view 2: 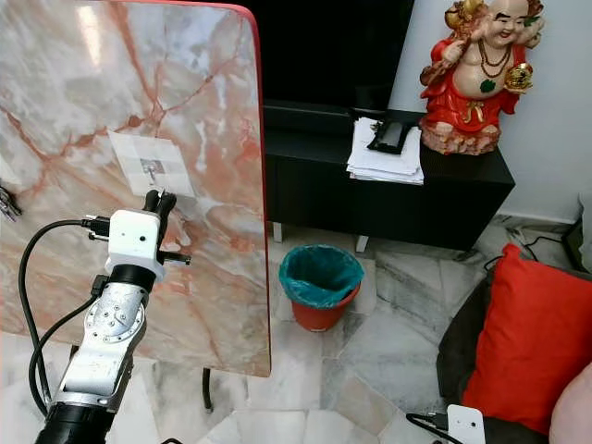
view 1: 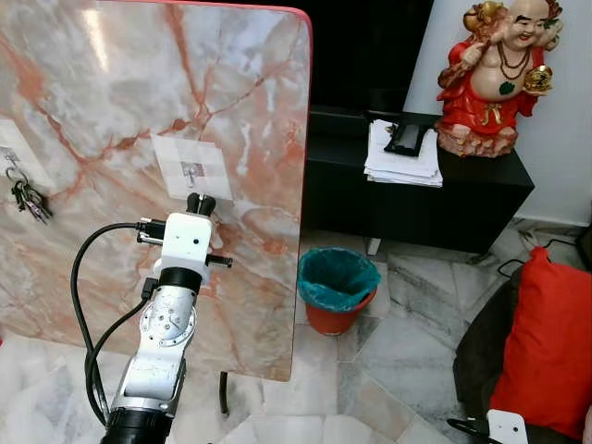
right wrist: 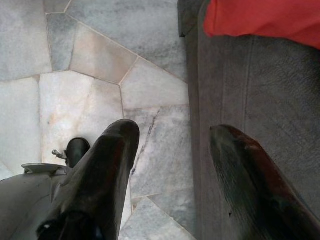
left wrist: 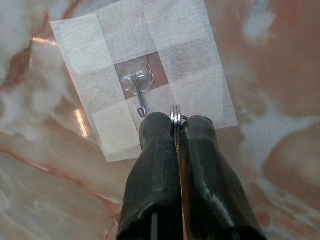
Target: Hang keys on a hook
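Edge-on and pointing up toward the hook [left wrist: 141,96] on the marble panel [view 1: 111,102], the key ring [left wrist: 175,120] sits pinched between the left gripper's [left wrist: 175,122] clenched fingers, just beside the hook's tip.

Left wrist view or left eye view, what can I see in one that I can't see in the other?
Left wrist view, up close: a key ring pinched in the left end effector, beside the thin wire hook. Left eye view, wider: a bunch of keys hanging further left, a bin, a statue. Both: the marble board and the white patch.
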